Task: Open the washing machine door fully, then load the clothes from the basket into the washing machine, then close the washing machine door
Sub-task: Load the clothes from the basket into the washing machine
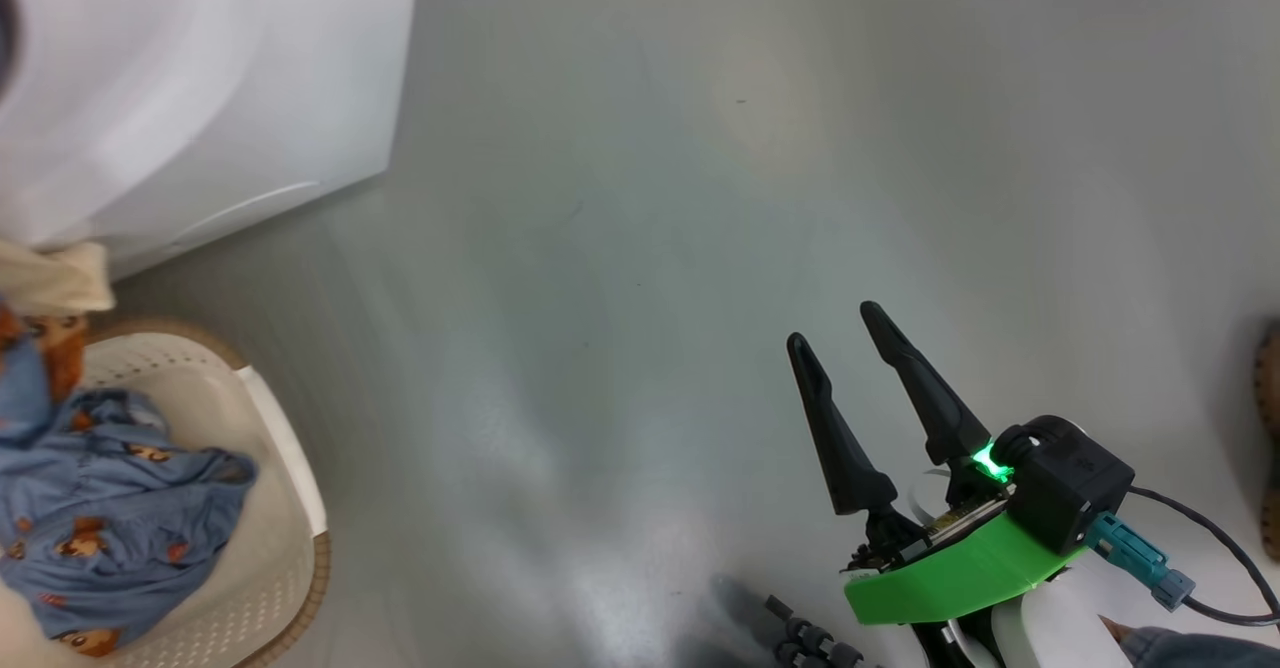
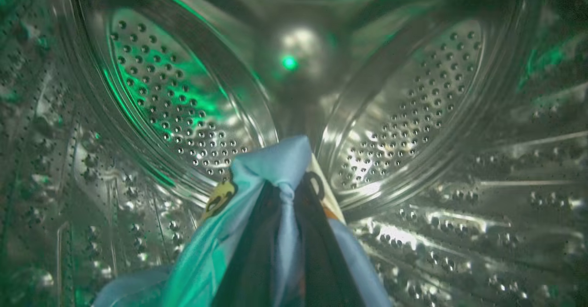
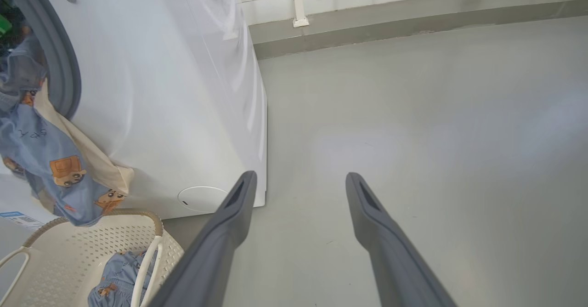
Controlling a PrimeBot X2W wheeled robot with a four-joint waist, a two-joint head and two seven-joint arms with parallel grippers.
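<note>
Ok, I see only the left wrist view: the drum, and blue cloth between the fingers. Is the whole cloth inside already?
Observer: No. The cloth hangs out of the opening, down the front of the machine to the rim of the basket.
Operator: Does the basket hold more?
Observer: Yes, blue bear-print fabric lies in it. I cannot tell whether it is the same piece.
Operator: And the right end effector?
Observer: The right end effector is open and holds nothing, above the floor.

Left wrist camera deep inside washing machine (image 2: 174, 91)
</note>
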